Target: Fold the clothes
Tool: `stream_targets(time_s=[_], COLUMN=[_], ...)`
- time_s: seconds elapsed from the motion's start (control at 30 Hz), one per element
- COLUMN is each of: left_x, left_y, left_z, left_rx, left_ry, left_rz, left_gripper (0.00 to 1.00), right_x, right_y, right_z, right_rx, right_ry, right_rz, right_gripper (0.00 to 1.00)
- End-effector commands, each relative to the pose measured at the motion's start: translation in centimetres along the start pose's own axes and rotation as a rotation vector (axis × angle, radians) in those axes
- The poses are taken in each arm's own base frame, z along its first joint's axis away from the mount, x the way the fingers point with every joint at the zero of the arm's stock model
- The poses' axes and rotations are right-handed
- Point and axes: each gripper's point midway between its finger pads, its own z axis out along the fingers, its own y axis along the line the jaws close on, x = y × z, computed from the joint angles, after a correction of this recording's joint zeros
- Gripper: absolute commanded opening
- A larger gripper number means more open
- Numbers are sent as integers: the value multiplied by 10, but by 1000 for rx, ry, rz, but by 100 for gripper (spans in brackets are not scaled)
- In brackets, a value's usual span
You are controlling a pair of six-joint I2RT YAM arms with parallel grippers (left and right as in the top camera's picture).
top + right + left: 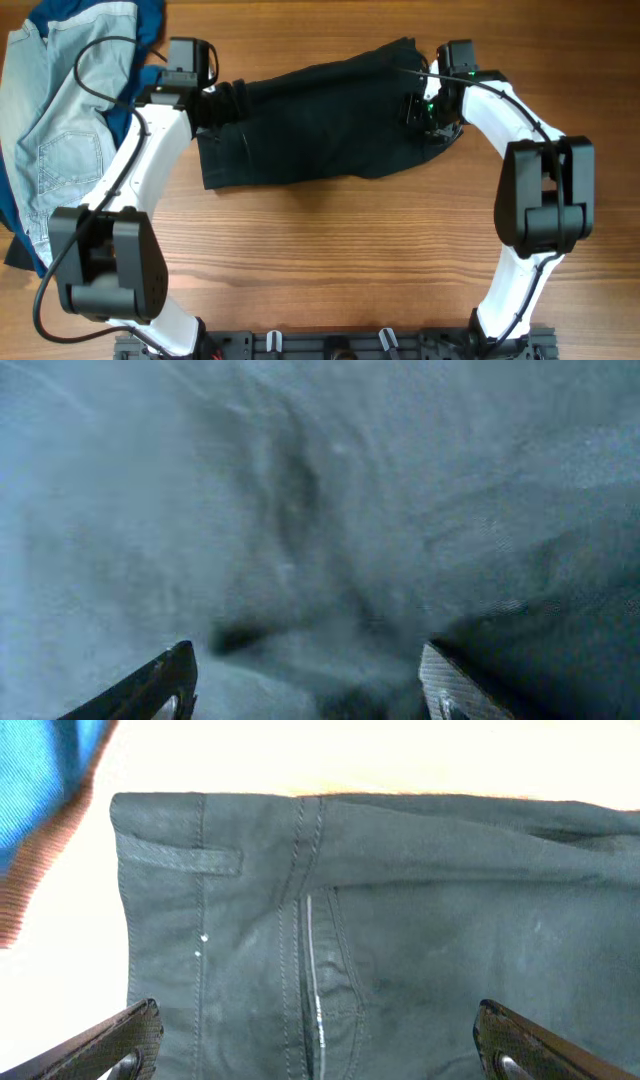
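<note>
A pair of black pants lies folded across the far middle of the table. My left gripper is open at its left end, over the waistband and a pocket, one finger on each side. My right gripper is open over the right end, close above the dark cloth, fingers spread. Neither gripper holds anything.
A heap of light-blue jeans and a bright blue garment lies at the far left, right next to my left arm; its blue edge also shows in the left wrist view. Bare wooden table spreads in front of the pants.
</note>
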Motion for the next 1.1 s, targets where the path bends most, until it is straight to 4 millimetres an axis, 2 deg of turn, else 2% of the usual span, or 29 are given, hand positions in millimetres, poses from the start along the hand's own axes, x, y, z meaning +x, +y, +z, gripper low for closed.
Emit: stream_targets(time_s=[0.0,0.27,0.43,0.5,0.6,0.7,0.83,0.9,0.97,1.07], left_x=[-4,5,15,21,32,39,47,52,58,64], left_y=[-3,-4,-7,-4,2,8,12,8,3,5], left_z=[-11,-11,-9,-5,7,20,35,42,48,57], left_rx=[24,37,61,50,29,12,-2,30,73,69], left_ry=[-3,34,74,100,152,191,227,252,280,303], left_rz=[50,46,40,37,32,29,27,60,90,86], left_gripper=[100,100,100,100,100,100,100,100,100,100], right_x=[18,26,38,40,24,8,-11,-19,-25,-29], right_y=[-50,-111,-125,-120,-91,-70,-61,-58,-55,-52], right_z=[16,-5,-13,-13,-17,-30,-50,-58,-66,-73], right_rx=[96,132,144,122,-56,-167,-186,-187,-191,-193], right_ry=[89,136,181,191,154,87,2,-26,-52,-74], right_rz=[135,335,413,418,277,161,89,67,33,24], right_gripper=[74,73,71,69,65,69,75,77,78,80])
